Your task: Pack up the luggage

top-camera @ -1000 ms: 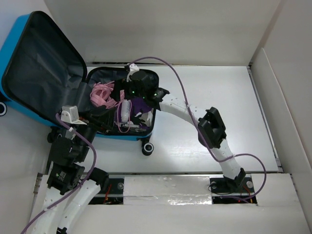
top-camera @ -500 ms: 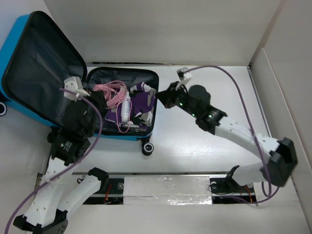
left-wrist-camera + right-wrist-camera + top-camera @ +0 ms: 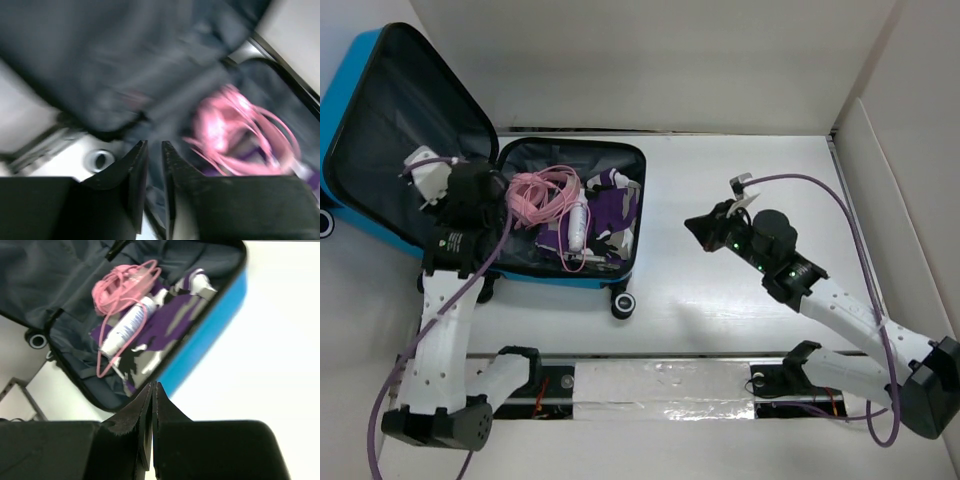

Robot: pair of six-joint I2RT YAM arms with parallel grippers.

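Left fingers (image 3: 134, 172): almost closed, slim gap, gripping nothing; positioned at lid-base junction on left side of luggage (image 3: 410, 100).
Right fingers (image 3: 144, 412): pressed together, empty; above bare desk (image 3: 740, 170), well right of luggage.
Luggage: open, at far-left of desk. Base shell flat, long axis roughly near-far, caster end toward arm bases. Lid raised, leaning left.
Inside base: coiled pink cord (image 3: 542, 188), white bottle (image 3: 578, 222), purple camouflage cloth (image 3: 612, 210), all touching.
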